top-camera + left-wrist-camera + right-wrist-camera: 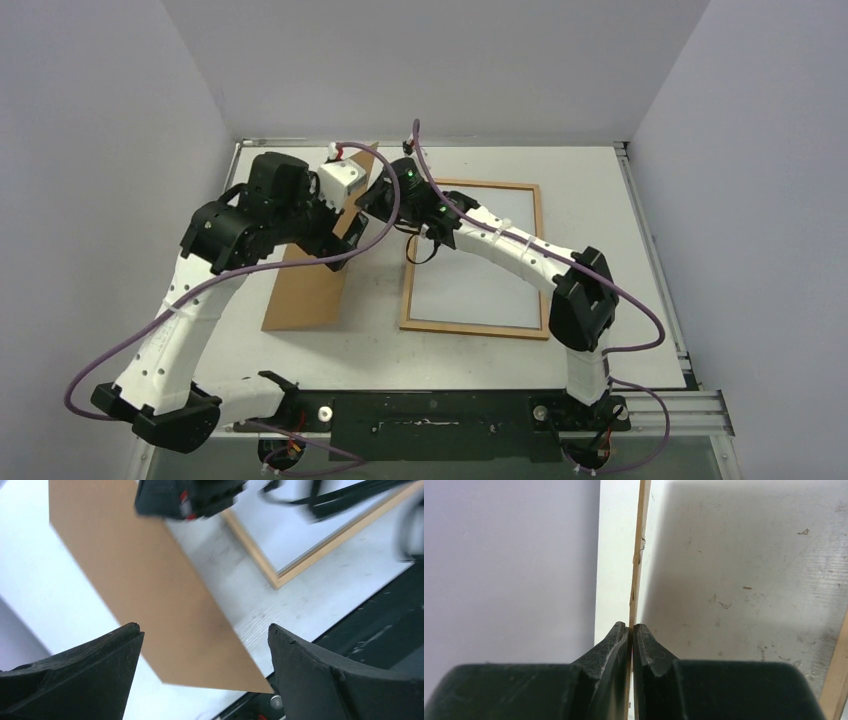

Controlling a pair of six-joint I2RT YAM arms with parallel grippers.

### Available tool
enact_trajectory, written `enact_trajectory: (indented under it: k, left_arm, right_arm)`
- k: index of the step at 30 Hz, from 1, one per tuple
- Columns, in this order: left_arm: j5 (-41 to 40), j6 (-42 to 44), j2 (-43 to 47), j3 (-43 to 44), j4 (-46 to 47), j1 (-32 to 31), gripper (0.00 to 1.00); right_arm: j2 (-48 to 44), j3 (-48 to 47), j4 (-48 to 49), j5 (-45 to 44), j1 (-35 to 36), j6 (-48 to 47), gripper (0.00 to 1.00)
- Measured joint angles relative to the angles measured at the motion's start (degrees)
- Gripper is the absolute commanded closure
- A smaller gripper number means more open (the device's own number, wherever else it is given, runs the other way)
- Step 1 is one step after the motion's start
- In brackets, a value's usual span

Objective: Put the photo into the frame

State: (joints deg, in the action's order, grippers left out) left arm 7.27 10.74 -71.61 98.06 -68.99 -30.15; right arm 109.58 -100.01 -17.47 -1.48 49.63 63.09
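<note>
The orange-brown wooden frame (475,329) lies flat at the right of the table, with only pale surface showing inside it. Its corner shows in the left wrist view (260,560) and an edge in the right wrist view (836,680). The photo is not in view. My right gripper (368,205) (631,626) is shut on the edge of the plain brown fibreboard backing sheet (310,290) (639,555) and holds it tilted up left of the frame. My left gripper (335,243) (202,632) is open and empty above that sheet (150,595).
The right gripper's black body (190,500) is close to the left gripper over the sheet's far end. A black rail (450,412) runs along the near table edge. Grey walls close in the back and sides.
</note>
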Motion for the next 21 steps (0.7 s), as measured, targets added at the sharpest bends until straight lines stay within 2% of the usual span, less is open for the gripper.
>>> enact_trajectory:
  k: [5, 15, 21]
  left_arm:
    - [-9.4, -0.5, 1.0, -9.2, -0.8, 0.1, 0.04]
    - [-23.4, 1.8, 2.5, -13.2, 0.7, -14.4, 0.04]
    - [-29.6, 5.0, 3.8, -20.0, 3.0, -17.1, 0.02]
  right_arm:
    - [-0.5, 2.6, 1.4, -1.5, 0.4, 4.3, 0.95]
    - [-0.5, 2.6, 2.1, -3.1, 0.2, 10.4, 0.95]
    - [-0.5, 2.6, 2.5, -4.6, -0.3, 11.8, 0.95]
